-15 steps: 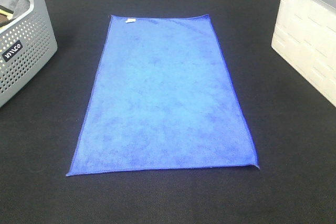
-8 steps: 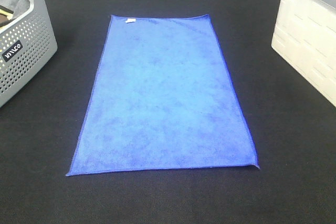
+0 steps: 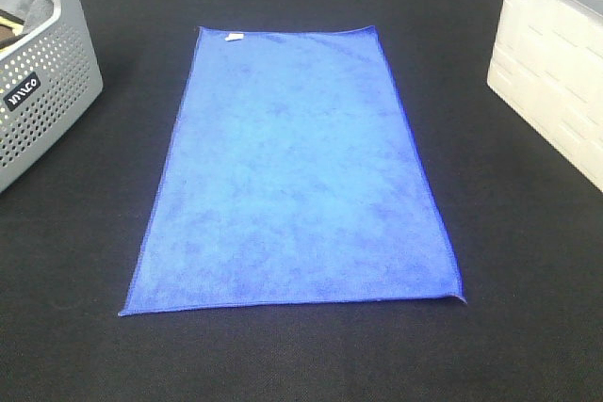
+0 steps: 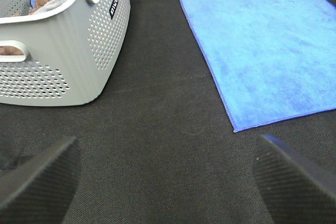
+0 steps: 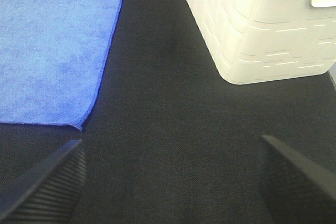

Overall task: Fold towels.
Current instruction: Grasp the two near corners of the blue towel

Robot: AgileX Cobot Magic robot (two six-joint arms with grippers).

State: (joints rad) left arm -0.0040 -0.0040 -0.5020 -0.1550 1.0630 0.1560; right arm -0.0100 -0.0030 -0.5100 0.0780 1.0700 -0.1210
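Observation:
A blue towel (image 3: 297,171) lies spread flat on the black table, long side running away from me, with a small white tag (image 3: 234,39) at its far left corner. It also shows in the left wrist view (image 4: 262,40) and the right wrist view (image 5: 52,45). Neither gripper appears in the exterior view. My left gripper (image 4: 165,182) is open and empty over bare cloth, short of the towel's near left corner (image 4: 234,129). My right gripper (image 5: 170,182) is open and empty, beside the towel's near right corner (image 5: 80,127).
A grey perforated basket (image 3: 38,72) holding more cloths stands at the left; it also shows in the left wrist view (image 4: 68,51). A cream plastic bin (image 3: 556,72) stands at the right, also in the right wrist view (image 5: 262,30).

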